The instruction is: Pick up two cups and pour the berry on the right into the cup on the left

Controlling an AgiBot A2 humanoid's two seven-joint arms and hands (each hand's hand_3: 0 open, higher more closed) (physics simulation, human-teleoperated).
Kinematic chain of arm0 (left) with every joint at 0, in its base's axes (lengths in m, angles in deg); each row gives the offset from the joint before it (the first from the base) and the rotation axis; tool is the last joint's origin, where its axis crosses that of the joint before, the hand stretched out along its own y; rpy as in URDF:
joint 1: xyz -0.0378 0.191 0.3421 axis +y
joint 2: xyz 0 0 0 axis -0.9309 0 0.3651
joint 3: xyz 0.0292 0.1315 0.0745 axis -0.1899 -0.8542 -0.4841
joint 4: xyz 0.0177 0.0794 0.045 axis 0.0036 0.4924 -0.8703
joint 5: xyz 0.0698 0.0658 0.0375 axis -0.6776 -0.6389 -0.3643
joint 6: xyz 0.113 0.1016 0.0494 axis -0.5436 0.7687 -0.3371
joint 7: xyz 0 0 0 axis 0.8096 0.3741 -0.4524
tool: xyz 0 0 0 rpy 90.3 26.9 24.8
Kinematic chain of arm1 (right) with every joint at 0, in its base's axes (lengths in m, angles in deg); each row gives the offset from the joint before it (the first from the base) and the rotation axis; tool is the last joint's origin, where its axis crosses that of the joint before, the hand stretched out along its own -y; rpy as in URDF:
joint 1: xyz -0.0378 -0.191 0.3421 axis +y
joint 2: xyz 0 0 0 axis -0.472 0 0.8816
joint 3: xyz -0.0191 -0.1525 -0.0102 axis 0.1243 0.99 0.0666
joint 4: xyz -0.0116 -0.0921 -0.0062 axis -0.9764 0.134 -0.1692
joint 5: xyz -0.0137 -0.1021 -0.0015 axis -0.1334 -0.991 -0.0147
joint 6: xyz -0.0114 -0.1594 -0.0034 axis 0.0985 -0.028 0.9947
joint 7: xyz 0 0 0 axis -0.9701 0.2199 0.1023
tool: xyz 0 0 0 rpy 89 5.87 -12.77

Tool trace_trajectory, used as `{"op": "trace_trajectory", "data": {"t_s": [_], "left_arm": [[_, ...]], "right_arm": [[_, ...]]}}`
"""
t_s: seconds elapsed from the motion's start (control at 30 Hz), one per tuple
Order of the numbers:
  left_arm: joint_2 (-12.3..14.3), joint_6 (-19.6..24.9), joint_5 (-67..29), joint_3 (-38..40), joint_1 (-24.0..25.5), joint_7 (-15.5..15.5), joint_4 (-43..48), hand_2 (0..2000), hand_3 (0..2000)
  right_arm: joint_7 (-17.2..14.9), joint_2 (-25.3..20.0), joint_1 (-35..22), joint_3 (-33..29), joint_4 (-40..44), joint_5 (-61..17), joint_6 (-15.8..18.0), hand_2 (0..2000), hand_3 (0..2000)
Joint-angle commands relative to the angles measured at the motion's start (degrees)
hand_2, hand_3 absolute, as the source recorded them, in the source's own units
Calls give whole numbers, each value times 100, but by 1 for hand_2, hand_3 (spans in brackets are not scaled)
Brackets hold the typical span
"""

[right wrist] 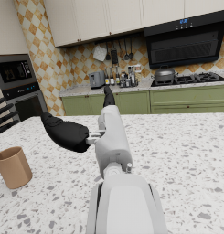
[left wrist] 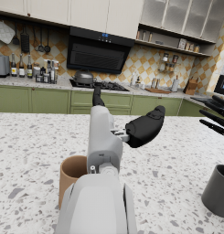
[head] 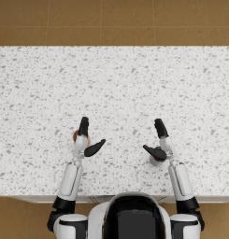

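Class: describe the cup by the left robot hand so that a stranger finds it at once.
On the speckled white counter, look beside the left robot hand. The brown cup stands upright there. The only other cup is dark grey, by the right robot hand.

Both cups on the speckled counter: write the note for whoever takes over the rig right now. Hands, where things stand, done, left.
Left hand: open, holds nothing, above the brown cup, which stands upright on the counter just beside the wrist.
Right hand: open, holds nothing, over the dark grey cup, also upright on the counter.
The berry cannot be seen in any view; the head view's look into the grey cup is blocked by the hand.
Done: both arms are placed by their cups.
Left: grip and lift both cups, then pour the right cup's berry into the left one.
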Motion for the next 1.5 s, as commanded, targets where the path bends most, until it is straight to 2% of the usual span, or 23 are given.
{"op": "trace_trajectory", "data": {"t_s": [0.03,0.37,0.4,0.5,0.63,0.8,1.03,1.17,1.3,1.5], "left_arm": [[0,0,0,0,0,0,0,0,0],[0,0,0,0,0,0,0,0,0],[6,0,0,-172,-10,0,-93,0,0],[56,365,0,107,1,364,34,0,0],[-19,522,0,493,352,520,41,0,0],[-2,567,-894,915,585,566,98,0,0],[49,577,-2018,1440,933,575,-16,0,0],[81,578,-2191,1481,1137,576,-92,0,0],[109,578,-2237,1430,1310,576,-217,0,0],[171,578,-2251,1374,1374,576,-699,0,0]], "right_arm": [[0,0,0,0,0,0,0,0,0],[0,0,0,0,0,0,0,0,0],[0,-6,-10,172,93,0,0,0,0],[365,5,109,94,-248,0,-361,0,0],[522,182,546,35,-446,0,-516,0,0],[568,368,1098,-361,-811,-895,-561,0,0],[577,406,1438,-609,-1024,-2022,-570,0,0],[578,491,1789,-697,-1039,-2195,-571,0,0],[578,608,2156,-530,-717,-2241,-571,0,0],[578,572,2297,-750,-464,-2255,-571,0,0]]}}
